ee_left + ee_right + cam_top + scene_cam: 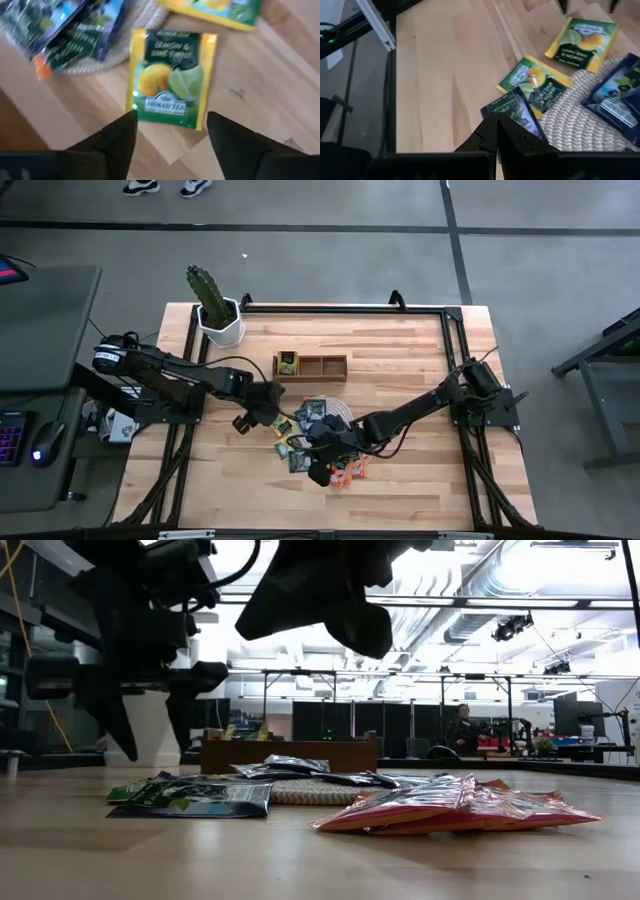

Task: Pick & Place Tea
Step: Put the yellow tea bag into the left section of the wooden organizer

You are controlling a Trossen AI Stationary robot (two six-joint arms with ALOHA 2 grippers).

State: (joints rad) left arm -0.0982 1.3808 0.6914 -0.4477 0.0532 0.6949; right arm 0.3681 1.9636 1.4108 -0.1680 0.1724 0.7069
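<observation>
Beside round woven mat [117, 52]: left gripper [172, 135] spread above lemon-lime tea sachet [171, 80], pre-grasp; next, descend and pinch. Right gripper [497, 131] clenched, empty.

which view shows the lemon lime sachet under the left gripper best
The left wrist view: the yellow-green sachet lies near the middle of the picture, label readable, flat on the wood beyond the open left gripper. The high view shows it as a small patch. The right wrist view shows it farther off. The low view does not show it clearly.
</observation>
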